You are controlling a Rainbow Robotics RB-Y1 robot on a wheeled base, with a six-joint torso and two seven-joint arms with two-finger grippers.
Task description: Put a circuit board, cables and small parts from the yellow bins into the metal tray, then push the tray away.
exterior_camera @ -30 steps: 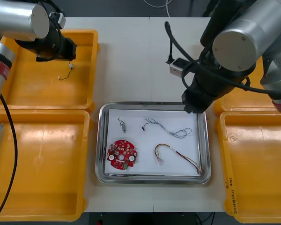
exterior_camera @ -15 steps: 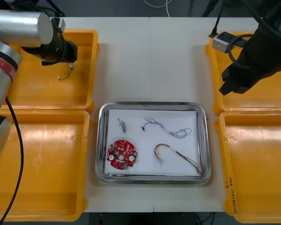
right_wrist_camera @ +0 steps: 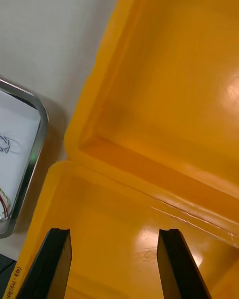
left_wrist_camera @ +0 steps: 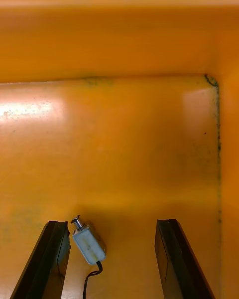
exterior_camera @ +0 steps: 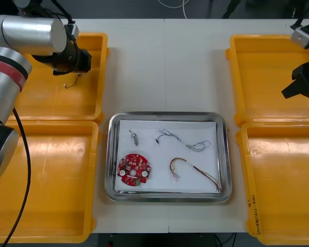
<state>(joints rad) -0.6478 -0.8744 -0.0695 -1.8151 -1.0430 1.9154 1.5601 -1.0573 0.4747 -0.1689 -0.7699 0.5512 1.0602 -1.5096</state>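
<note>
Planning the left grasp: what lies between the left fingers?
Left wrist view: a small metal part on the yellow bin floor, close beside one finger.

**1 handwritten mark, not legible**

Black handwriting [exterior_camera: 253,210] runs along the inner rim of the near right bin [exterior_camera: 245,170], close to its front corner. The right wrist view catches it at the same rim. Its characters are too small to read.

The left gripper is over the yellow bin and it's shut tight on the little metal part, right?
Not quite. The left gripper is over the yellow bin, but it is open, not shut on anything: the left wrist view shows its fingers apart, with the small metal part lying on the bin floor between them, close to one finger.
</note>
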